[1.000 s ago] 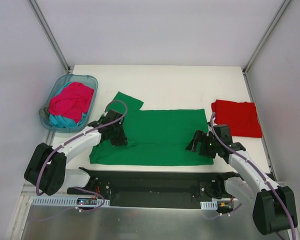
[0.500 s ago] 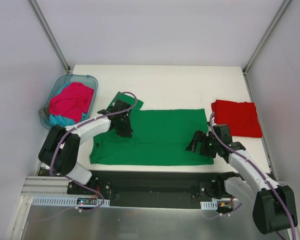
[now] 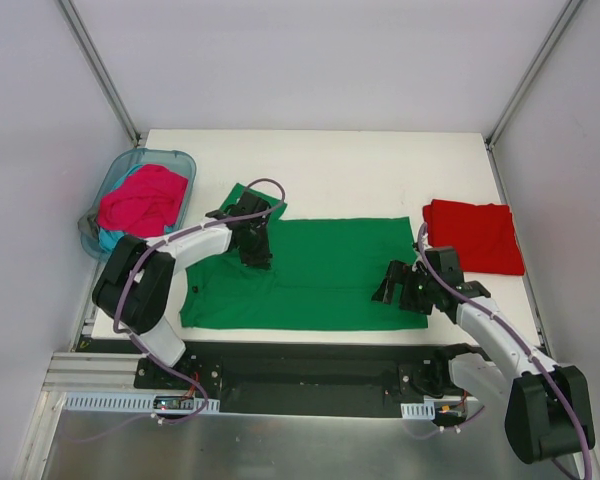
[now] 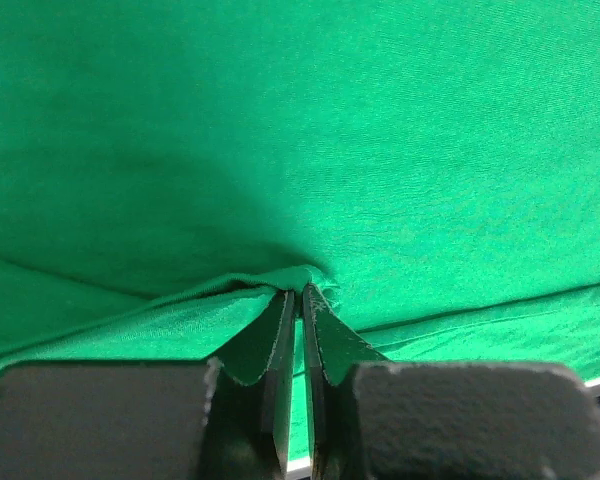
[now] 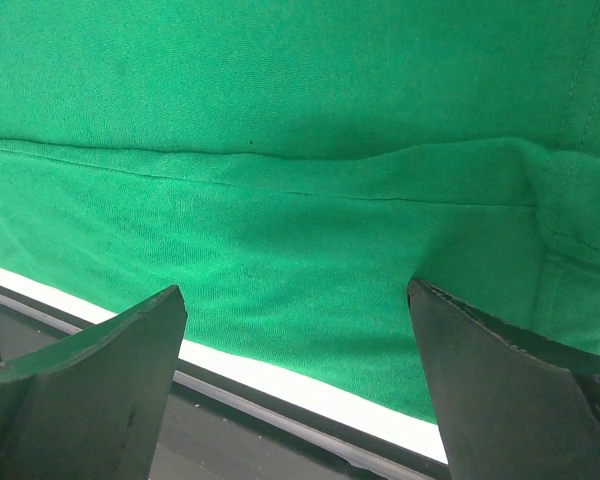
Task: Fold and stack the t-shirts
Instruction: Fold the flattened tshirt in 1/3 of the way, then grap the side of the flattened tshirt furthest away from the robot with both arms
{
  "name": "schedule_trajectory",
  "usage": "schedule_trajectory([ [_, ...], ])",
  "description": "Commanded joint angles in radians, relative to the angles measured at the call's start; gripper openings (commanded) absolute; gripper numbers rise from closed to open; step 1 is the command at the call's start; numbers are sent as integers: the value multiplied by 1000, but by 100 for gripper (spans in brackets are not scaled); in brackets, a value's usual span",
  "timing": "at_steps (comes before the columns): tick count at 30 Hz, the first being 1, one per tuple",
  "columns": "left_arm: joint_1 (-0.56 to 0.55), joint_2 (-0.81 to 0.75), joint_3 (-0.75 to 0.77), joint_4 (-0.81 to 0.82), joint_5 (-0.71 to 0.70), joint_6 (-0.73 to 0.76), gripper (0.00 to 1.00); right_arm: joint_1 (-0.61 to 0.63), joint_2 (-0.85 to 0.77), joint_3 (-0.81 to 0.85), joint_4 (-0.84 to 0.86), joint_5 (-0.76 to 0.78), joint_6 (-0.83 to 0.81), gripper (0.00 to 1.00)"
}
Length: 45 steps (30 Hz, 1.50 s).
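Observation:
The bright green t-shirt (image 3: 320, 272) lies spread across the table's middle, one sleeve (image 3: 242, 198) pointing to the far left. My left gripper (image 3: 256, 252) is shut on a pinched fold of the green cloth (image 4: 280, 282) near the shirt's left part. My right gripper (image 3: 395, 290) is open and empty, low over the shirt's near right corner (image 5: 480, 330), the jaws set wide apart. A folded red t-shirt (image 3: 474, 236) lies at the right. Pink (image 3: 143, 198) and teal (image 3: 120, 243) shirts lie in the basket.
A pale blue basket (image 3: 102, 185) stands at the table's left edge. A black strip (image 3: 300, 360) runs along the near edge, also in the right wrist view (image 5: 130, 440). White walls close in on the back and sides.
My left gripper has moved right and away from me across the shirt, pulling the cloth's left part inward. The right arm has hardly moved.

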Motion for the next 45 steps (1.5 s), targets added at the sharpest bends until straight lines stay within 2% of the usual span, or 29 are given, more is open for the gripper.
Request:
schedule_trajectory([
  [1,-16,36,60,-4,28,35,4,2,23,10,-35,48,-32,96],
  [18,-48,130,142,-4,72,79,10,4,17,9,-41,56,-37,96],
  [19,-48,131,142,-4,72,79,13,2,16,7,-41,56,-37,96],
  [26,-53,124,175,-4,66,94,51,2,14,10,-41,59,-35,96],
  [27,-53,119,185,-4,71,96,60,4,11,15,-41,60,-34,96],
  [36,-53,119,290,16,132,131,76,2,-61,55,-66,85,-9,96],
  [39,-52,119,324,17,117,146,91,2,-90,75,-70,134,18,96],
  [40,-50,117,335,17,98,154,99,2,-101,82,-70,151,24,96],
  [45,20,85,373,13,46,169,99,-4,-116,145,-72,229,47,96],
])
